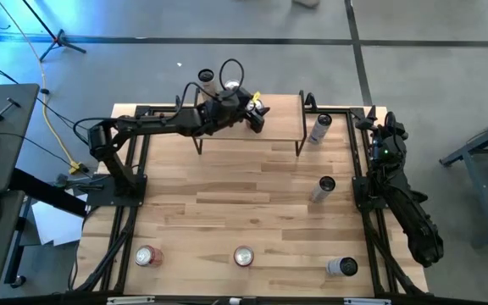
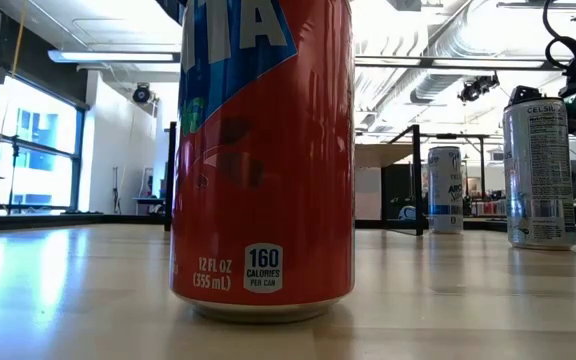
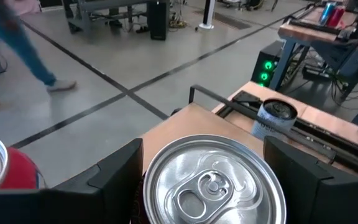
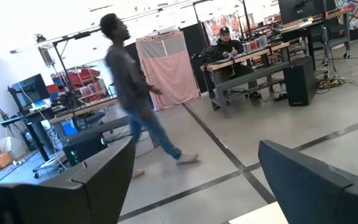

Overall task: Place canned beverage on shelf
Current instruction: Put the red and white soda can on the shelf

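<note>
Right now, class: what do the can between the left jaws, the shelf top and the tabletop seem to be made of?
Can: probably aluminium, with a bright brushed lid and pull tab.
Shelf top: light wood by its pale grain; its thin black legs look like metal.
Tabletop: wood planks, with visible seams and a slight sheen.

L arm reaching across, tool (image 1: 257,116) jaws apart; R arm parked, tool (image 1: 383,129) open.

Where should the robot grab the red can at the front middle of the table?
Around the red can, on its round side about halfway up, coming in level from either open side. It stands upright with nothing close beside it, and its flat lid offers nothing to pinch.
</note>
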`<state>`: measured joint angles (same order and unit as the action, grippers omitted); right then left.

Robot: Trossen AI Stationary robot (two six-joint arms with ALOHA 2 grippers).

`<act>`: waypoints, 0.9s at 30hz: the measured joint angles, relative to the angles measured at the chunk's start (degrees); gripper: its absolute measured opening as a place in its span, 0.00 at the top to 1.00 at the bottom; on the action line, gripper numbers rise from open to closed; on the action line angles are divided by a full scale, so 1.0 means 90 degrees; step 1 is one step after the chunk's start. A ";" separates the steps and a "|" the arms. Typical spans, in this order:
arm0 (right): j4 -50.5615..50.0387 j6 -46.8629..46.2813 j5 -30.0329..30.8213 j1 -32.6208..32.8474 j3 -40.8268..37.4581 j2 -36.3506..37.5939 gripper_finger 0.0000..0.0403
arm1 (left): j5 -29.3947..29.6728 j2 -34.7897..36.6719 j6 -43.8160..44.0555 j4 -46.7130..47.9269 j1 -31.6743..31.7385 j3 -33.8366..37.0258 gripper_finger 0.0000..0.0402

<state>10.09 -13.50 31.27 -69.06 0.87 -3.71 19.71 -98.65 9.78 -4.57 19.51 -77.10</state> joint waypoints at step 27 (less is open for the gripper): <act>0.0000 0.0000 0.0000 -0.0002 0.0002 -0.0002 0.19 | 0.0735 0.0129 0.0196 0.0587 -0.0522 -0.0007 0.01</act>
<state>10.09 -13.49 31.27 -69.08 0.89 -3.72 26.32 -97.49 11.55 0.71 14.81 -77.17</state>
